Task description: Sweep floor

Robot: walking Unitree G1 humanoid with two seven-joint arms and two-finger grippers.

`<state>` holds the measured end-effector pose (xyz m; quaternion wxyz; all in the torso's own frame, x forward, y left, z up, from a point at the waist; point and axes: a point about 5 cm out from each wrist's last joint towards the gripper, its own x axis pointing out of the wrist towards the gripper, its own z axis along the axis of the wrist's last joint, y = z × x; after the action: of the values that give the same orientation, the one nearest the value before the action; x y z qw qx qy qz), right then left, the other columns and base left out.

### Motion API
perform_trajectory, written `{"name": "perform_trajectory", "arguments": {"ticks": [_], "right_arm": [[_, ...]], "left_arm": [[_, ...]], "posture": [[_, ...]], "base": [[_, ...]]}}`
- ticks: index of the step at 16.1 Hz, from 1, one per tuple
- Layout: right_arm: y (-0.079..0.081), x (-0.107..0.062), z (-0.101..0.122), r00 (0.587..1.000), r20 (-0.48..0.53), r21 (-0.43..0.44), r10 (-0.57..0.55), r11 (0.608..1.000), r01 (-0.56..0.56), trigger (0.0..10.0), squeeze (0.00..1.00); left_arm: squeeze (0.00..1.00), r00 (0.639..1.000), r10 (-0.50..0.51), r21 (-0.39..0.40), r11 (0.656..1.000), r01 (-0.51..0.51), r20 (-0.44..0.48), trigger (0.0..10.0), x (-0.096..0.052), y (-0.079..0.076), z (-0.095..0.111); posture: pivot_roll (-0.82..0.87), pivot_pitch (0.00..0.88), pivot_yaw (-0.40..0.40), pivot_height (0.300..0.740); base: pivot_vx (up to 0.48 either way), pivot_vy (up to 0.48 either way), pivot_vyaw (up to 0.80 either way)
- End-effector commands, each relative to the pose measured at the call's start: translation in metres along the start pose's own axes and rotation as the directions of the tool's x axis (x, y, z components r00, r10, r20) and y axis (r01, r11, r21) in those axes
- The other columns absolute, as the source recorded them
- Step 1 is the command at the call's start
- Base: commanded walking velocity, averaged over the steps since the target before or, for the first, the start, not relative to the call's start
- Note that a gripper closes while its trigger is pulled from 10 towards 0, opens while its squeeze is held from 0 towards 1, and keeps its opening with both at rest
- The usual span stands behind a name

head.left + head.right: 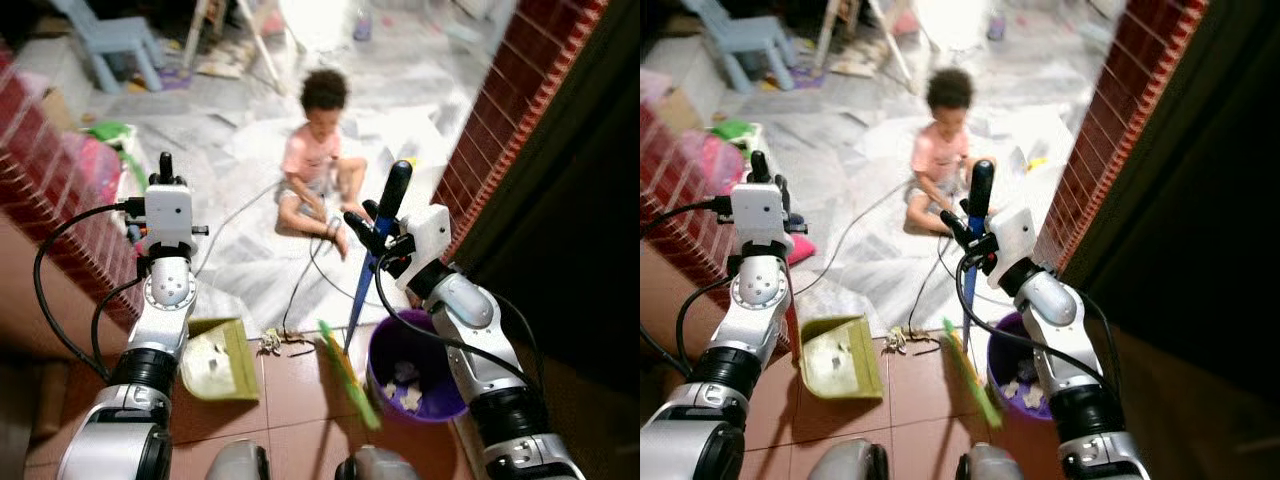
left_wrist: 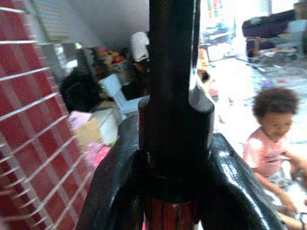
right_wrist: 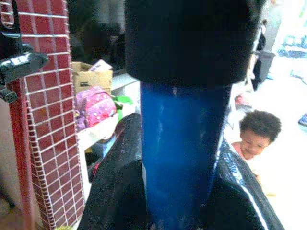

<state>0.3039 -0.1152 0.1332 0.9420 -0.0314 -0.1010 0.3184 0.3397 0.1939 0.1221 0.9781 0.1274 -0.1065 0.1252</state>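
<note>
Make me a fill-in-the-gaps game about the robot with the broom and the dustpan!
1. The right gripper holds a broom with a ___ stick.
2. The bucket beside the broom is ___.
3. The left gripper holds the pole of the green ___.
4. The child is ___ on the floor.

Missing words: blue, purple, dustpan, sitting

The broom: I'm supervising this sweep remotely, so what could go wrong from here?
1. A child sits on the floor just beyond the broom; a forward stroke by the right gripper could swing the blue handle toward them.
2. A cable runs from the child toward the debris; the bristles may snag it.
3. The purple bin stands beside the broom head and could be knocked. The left gripper holds the dustpan handle.
</note>
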Motion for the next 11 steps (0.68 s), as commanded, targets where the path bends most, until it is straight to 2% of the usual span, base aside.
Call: {"name": "perform_trajectory", "arguments": {"ticks": [1, 6, 8, 10, 11], "right_arm": [[-0.001, 0.004, 0.011, 0.999, 0.051, -0.019, 0.003, 1.0, -0.002, 10.0, 0.0], [-0.005, 0.003, 0.01, 0.997, 0.044, -0.076, -0.068, 0.995, 0.071, 10.0, 0.0], [-0.008, 0.004, 0.009, 0.995, 0.037, -0.09, -0.09, 0.992, 0.093, 10.0, 0.0], [-0.016, 0.009, 0.01, 0.99, 0.044, -0.135, -0.133, 0.981, 0.137, 10.0, 0.0], [-0.023, 0.018, 0.01, 0.988, 0.044, -0.149, -0.146, 0.977, 0.151, 10.0, 0.0]], "left_arm": [[0.0, 0.999, 0.016, 0.016, 1.0, -0.016, 0.044, 10.0, 0.005, 0.005, 0.007], [0.0, 0.998, 0.042, 0.042, 0.998, -0.044, 0.045, 10.0, 0.007, 0.015, 0.004], [0.0, 0.998, 0.037, 0.038, 0.999, -0.039, 0.043, 10.0, 0.007, 0.014, 0.004], [0.0, 0.999, 0.019, 0.024, 1.0, -0.02, 0.039, 10.0, 0.008, 0.011, 0.005], [0.0, 0.999, -0.004, 0.022, 1.0, 0.003, 0.039, 10.0, 0.007, 0.008, 0.004]], "posture": [[-0.13, 0.027, 0.01, 0.74], [-0.13, 0.04, -0.002, 0.74], [-0.13, 0.055, -0.006, 0.74], [-0.12, 0.084, -0.008, 0.74], [-0.11, 0.118, -0.011, 0.74]], "base": [[0.0, 0.0, 0.0], [0.0, 0.0, 0.0], [0.0, 0.0, 0.0], [0.0, 0.0, 0.0], [0.0, 0.0, 0.0]]}}
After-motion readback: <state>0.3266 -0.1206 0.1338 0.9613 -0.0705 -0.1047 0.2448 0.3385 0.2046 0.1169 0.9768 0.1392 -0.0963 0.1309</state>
